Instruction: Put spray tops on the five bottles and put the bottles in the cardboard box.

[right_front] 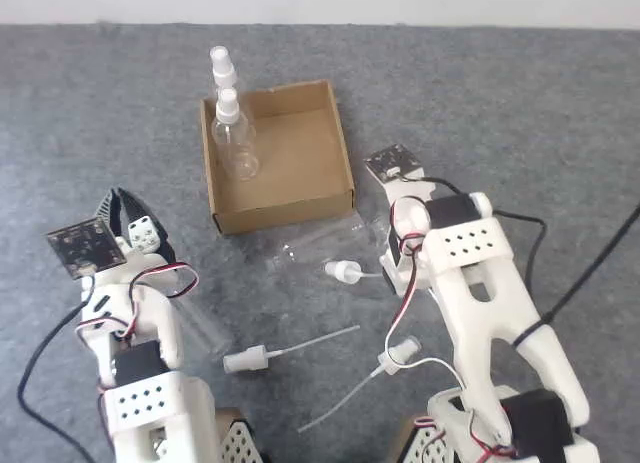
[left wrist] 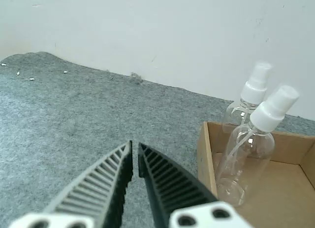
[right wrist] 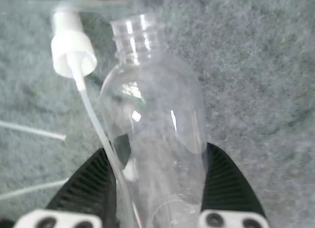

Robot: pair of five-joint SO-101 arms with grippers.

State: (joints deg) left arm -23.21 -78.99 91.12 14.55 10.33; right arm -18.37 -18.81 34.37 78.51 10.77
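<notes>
Clear bottle [right wrist: 152,100] is gripped near its base by the right end effector [right wrist: 158,151], tipped on its side just in front of the cardboard box [right_front: 300,163]. Left end effector [left wrist: 135,148] is closed up, nothing held.

Box [right_front: 330,153]: brown cardboard, open top. Capped bottle [right_front: 238,138] stands inside at its left wall, leaning slightly. Second capped bottle [right_front: 221,68] upright in the far left corner.

Three clear bottles uncapped, on their sides: held bottle [right wrist: 152,139] in the right gripper [right wrist: 157,156]; second bare bottle [right_front: 300,249] near the box front; third bare bottle [right_front: 207,330] well apart, leftward.

White spray top [right_front: 345,271] lies beside the held bottle's neck. Second spray top [right_front: 245,360] and third spray top [right_front: 402,351] lie loose, tubes trailing.
</notes>
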